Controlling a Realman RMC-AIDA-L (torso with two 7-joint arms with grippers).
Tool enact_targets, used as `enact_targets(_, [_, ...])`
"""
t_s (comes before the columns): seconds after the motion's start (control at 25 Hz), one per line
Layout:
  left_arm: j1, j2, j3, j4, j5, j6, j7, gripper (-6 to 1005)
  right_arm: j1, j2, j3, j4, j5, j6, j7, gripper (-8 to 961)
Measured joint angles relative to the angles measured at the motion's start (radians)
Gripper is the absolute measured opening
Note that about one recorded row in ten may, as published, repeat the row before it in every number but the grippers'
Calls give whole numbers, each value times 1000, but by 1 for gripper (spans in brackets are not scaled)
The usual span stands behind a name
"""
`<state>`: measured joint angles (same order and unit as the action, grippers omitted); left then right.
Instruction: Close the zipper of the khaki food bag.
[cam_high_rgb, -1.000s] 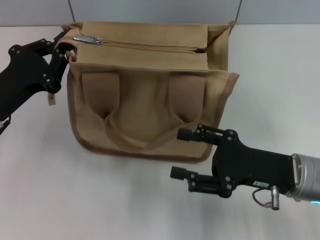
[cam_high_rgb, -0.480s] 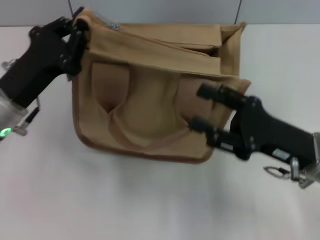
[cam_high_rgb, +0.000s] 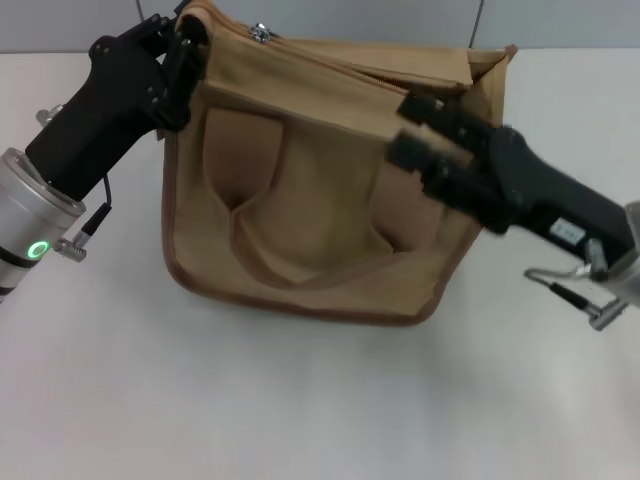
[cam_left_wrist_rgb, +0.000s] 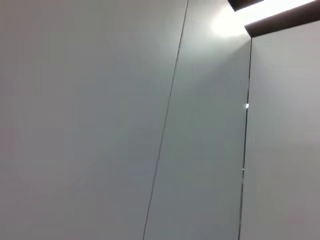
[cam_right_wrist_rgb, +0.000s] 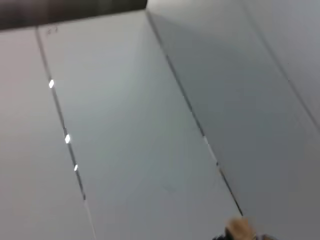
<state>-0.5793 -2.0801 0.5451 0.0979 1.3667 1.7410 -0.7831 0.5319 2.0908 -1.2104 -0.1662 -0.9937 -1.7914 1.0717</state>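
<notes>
The khaki food bag (cam_high_rgb: 310, 200) stands on the white table, tipped up at its left top corner. My left gripper (cam_high_rgb: 185, 50) is shut on that corner. The zipper's silver pull tab (cam_high_rgb: 262, 32) shows at the bag's top left, just right of the left gripper. The zipper track shows along the bag's top, running right from the pull tab. My right gripper (cam_high_rgb: 415, 128) is in front of the bag's upper right side, over the right strap handle, with its fingers (cam_high_rgb: 428, 105) apart and nothing between them. A small tan patch of the bag shows in the right wrist view (cam_right_wrist_rgb: 241, 229).
The white table (cam_high_rgb: 300, 400) spreads in front of the bag. A grey wall (cam_high_rgb: 400, 20) rises behind it. The left wrist view shows grey wall panels (cam_left_wrist_rgb: 100, 125) and a bright lamp at the top right. The right wrist view shows the same panels (cam_right_wrist_rgb: 150, 125).
The left gripper has lifted the bag's left corner up and to the right, tilting the bag. The right gripper has risen from the table's front to the bag's upper right side.
</notes>
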Motion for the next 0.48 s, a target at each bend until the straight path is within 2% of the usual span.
enact_targets(0.08, [1,0,1,-3,1,9,1,52,6,0,1,1,26,1,57,737])
enact_targets(0.12, [1,0,2,-14,1,17,7,52,21,0,1,7,92,5,243,737])
enact_targets(0.16, [1,0,2,-14,1,17,7,52,21,0,1,7,92,5,243,738])
enact_targets(0.2, [-4,0,2,-27,1,17,11,52,34,0,2,12,145,14,446,738])
enact_targets(0.24, [-4,0,2,-27,1,17,11,52,34,0,2,12,145,14,446,738])
enact_targets(0.36, [-10,0,3,-31,2,17,21,52,61,0,2,9,206,20,793,738])
enact_targets(0.4, [-15,0,4,-32,3,18,23,52,86,-1,3,4,223,23,1019,738])
enact_targets(0.48, [-20,0,4,-32,3,18,23,52,110,-1,3,4,228,44,1224,737])
